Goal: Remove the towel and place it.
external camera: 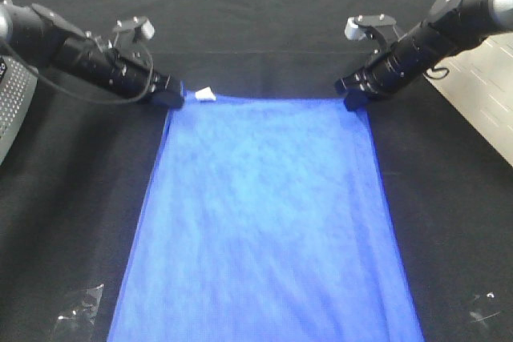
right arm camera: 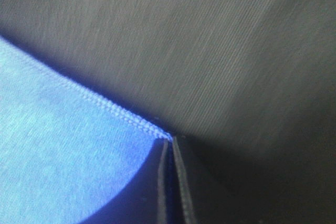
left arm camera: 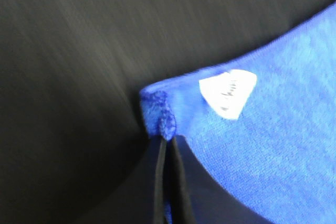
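The royal-blue towel (external camera: 264,214) lies spread out on the black table cover, running from the middle of the table to the near edge. Its white tag (external camera: 206,94) sits at the far left corner. My left gripper (external camera: 174,98) is shut on that far left corner; the left wrist view shows the blue corner (left arm camera: 163,116) pinched between the closed jaws, with the tag (left arm camera: 228,92) beside it. My right gripper (external camera: 353,102) is shut on the far right corner, and the stitched edge (right arm camera: 126,116) runs into the closed jaws in the right wrist view.
The black fabric cover (external camera: 256,22) spans the table. A grey device (external camera: 10,106) stands at the left edge and a white panel (external camera: 481,86) at the right. Small clear plastic scraps lie near the front left (external camera: 78,306) and front right (external camera: 481,310).
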### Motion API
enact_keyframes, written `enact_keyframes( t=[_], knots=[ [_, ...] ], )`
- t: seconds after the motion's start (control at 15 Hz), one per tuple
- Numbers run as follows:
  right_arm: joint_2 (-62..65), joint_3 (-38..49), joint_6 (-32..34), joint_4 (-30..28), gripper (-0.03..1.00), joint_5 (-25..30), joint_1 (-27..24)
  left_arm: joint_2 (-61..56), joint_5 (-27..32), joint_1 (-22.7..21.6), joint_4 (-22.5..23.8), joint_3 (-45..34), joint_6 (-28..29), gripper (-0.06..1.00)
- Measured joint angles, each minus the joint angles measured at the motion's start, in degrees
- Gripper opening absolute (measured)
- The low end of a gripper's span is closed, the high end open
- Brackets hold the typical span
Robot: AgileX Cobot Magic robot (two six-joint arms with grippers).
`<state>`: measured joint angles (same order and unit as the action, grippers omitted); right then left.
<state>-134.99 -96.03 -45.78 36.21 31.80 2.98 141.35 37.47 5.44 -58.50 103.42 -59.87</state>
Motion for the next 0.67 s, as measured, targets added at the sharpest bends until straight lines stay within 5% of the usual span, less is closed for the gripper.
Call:
enact_keyframes(
  t=[0.67],
  knots=[
    [-5.16, -5.73, -5.04, 1.78, 0.01, -14.32, 0.69, 4.41, -10.77, 0.69, -0.46, 10.66, -2.69, 0.0]
  ],
)
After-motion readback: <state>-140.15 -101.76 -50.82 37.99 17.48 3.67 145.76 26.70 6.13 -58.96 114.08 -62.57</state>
